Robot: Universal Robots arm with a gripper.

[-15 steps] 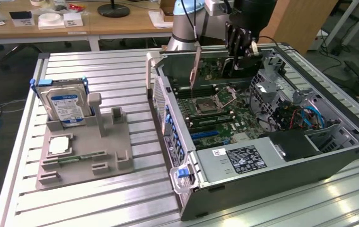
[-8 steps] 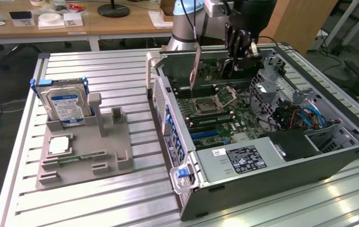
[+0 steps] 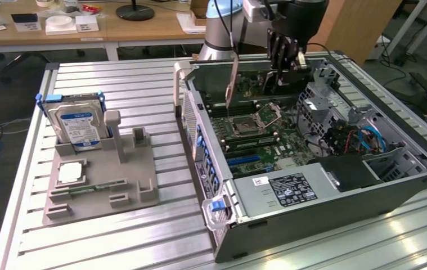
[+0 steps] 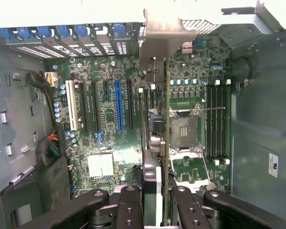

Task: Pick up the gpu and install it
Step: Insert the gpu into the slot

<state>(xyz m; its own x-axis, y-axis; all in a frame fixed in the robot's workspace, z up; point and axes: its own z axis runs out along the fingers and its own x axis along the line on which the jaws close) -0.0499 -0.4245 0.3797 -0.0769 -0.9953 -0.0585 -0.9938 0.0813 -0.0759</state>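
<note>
Computer case (image 3: 393, 185) — open, on your slatted table (image 3: 123, 236), at the exterior view's right. Motherboard (image 4: 109, 119) — inside it. Your claw (image 4: 163, 200) — above the board, clamped on the gpu (image 4: 167, 124), held edge-on beside the processor socket (image 4: 185, 130).

Exterior overlooks the case (image 3: 333, 209); wrist peers closely inside.

Hard drive (image 3: 78, 125) in holder (image 3: 127, 177), exterior view's left of case (image 3: 363, 197), gpu (image 4: 167, 109) above motherboard (image 4: 109, 119) inside case
</note>
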